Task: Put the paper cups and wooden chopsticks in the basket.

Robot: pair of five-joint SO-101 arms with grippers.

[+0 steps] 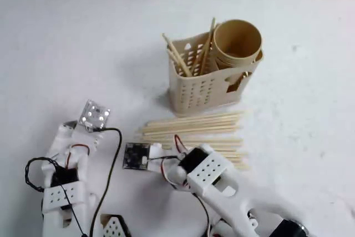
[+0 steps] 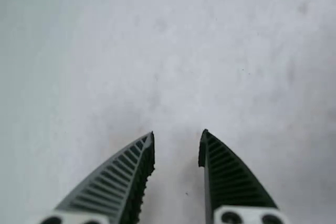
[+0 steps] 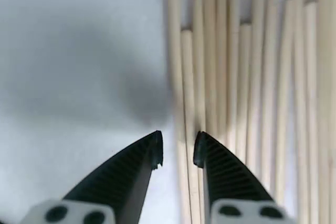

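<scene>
The right gripper (image 3: 177,148) hangs over the edge of the loose wooden chopsticks (image 3: 210,77), jaws a little apart and holding nothing. The sticks lie flat on the counter (image 3: 68,51), side by side. Their long axis runs straight ahead of the gripper, so the jaw gap crosses them. The outermost stick lies just under that gap, the rest off to one side. The basket (image 1: 205,90), with paper cups (image 1: 237,40) inside, stands beyond the row. The left gripper (image 2: 177,145), also apart and empty, faces bare counter well away from the sticks; the right arm is nearer.

Left pincer (image 2: 178,136), right pincer (image 3: 178,141): both parted.
</scene>
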